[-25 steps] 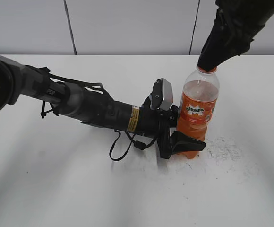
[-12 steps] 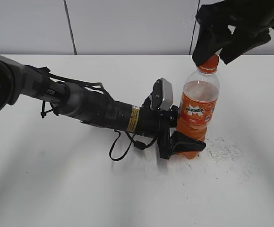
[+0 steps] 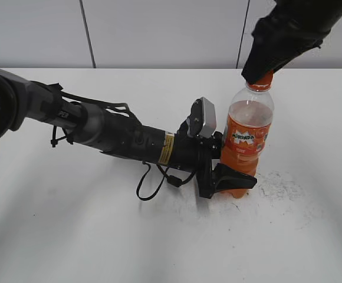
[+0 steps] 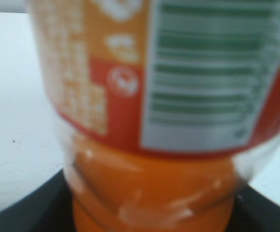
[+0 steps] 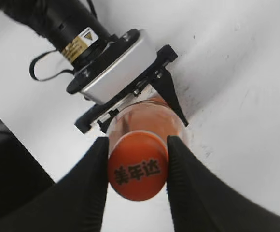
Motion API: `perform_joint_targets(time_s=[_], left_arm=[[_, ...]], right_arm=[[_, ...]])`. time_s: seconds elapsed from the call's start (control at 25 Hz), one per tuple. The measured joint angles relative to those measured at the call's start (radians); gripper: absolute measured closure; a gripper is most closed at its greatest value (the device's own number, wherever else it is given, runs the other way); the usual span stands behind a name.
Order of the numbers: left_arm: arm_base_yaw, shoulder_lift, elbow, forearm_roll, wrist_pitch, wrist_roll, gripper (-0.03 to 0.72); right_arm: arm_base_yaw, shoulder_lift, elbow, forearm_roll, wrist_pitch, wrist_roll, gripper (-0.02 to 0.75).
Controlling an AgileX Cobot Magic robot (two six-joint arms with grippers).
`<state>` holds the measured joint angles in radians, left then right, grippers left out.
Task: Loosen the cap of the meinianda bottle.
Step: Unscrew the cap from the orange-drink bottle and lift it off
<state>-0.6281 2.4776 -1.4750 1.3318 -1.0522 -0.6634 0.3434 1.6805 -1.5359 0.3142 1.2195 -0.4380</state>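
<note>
Right now the bottle point(image 3: 247, 144) stands upright on the white worktop point(image 3: 100, 236), its base clenched in the left gripper point(image 3: 230, 180). From above, the right gripper point(image 5: 137, 166) has its jaws pressed against both sides of the cap point(image 5: 137, 172). Twisting looks under way; next comes a firm turn without tipping the bottle.

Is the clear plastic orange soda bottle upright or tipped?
Upright: the clear plastic orange soda bottle stands on the white table, small orange cap on top.
</note>
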Motion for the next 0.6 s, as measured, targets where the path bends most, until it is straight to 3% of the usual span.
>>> perform_joint_targets(time_s=[0.16,0.28,0.4,0.52,0.6], left_arm=[[0.0,0.0,0.0,0.0,0.0,0.0,0.176],[0.0,0.0,0.0,0.0,0.0,0.0,0.176],[0.0,0.0,0.0,0.0,0.0,0.0,0.176],[0.0,0.0,0.0,0.001,-0.001,0.0,0.176],[0.0,0.0,0.0,0.002,-0.001,0.0,0.176]], right_arm=[[0.0,0.0,-0.001,0.006,0.001,-0.446,0.468],[0.0,0.0,-0.001,0.006,0.002,-0.526,0.468],[0.0,0.0,-0.001,0.002,0.002,-0.469,0.426],[0.0,0.0,-0.001,-0.014,-0.008,-0.273,0.258],[0.0,0.0,-0.001,-0.019,-0.021,-0.069,0.199]])
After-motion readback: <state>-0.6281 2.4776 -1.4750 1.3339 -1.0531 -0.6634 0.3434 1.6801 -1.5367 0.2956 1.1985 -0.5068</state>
